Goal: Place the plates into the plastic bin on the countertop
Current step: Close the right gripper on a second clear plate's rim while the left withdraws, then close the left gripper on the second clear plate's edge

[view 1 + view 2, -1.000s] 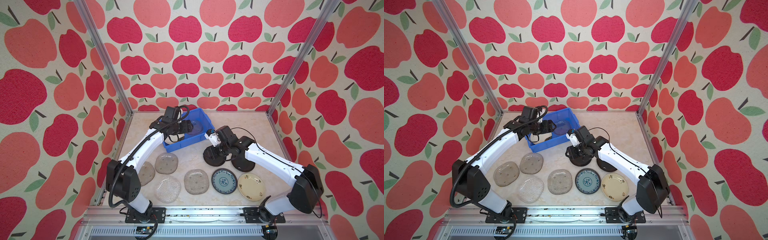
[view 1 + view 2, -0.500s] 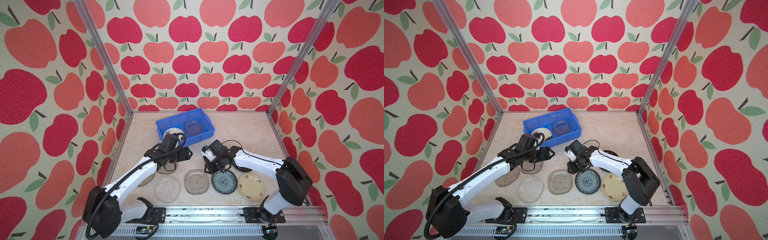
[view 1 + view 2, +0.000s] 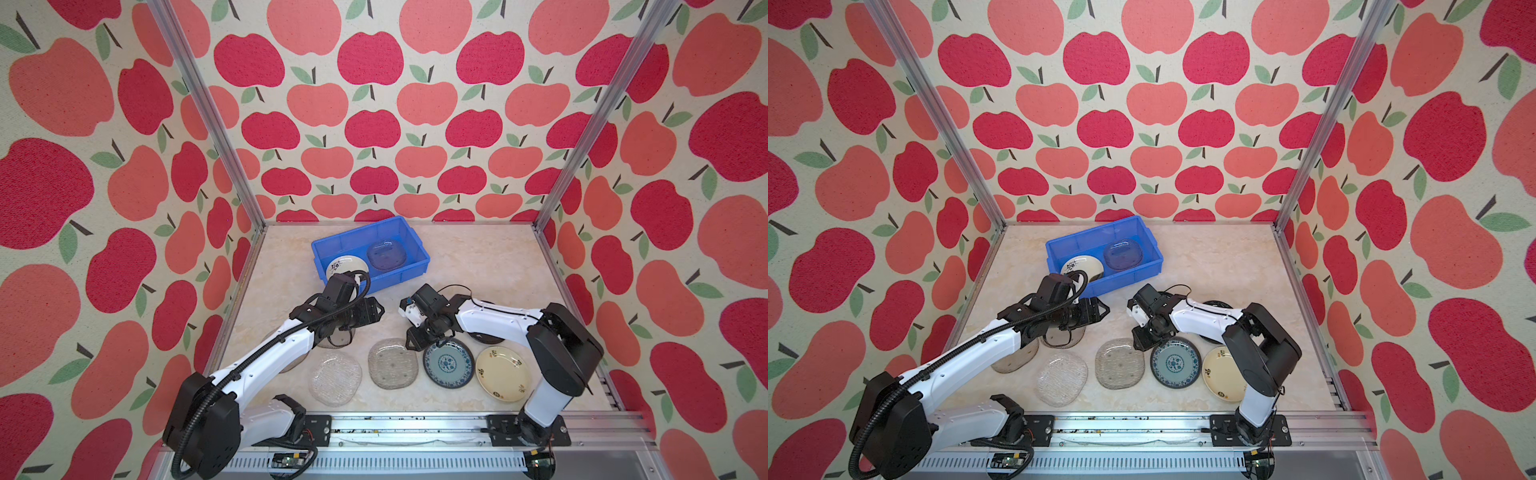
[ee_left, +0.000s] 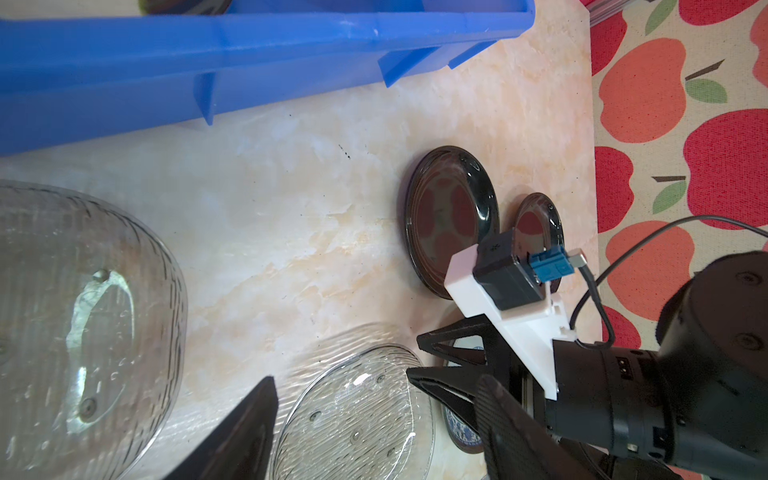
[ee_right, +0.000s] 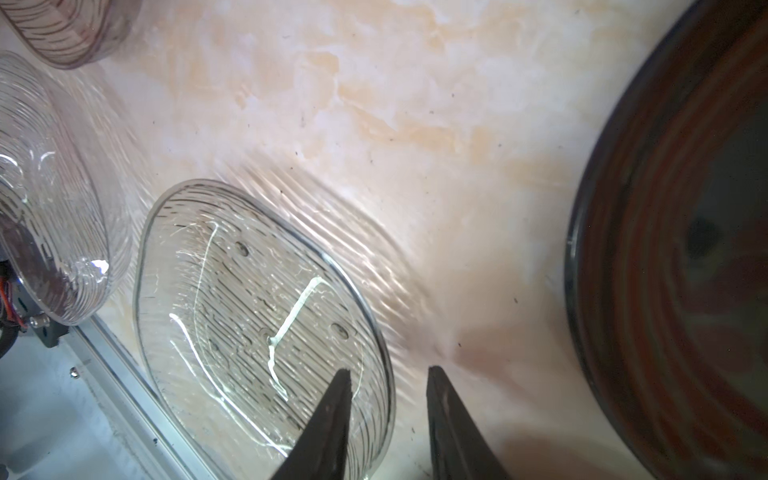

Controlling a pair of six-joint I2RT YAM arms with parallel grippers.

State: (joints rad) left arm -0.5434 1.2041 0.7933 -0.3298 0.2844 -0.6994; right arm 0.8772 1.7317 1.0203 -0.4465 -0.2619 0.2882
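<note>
A robot lab booth (aluminium rails (image 3: 205,112), apple-print walls (image 3: 428,104)).
</note>
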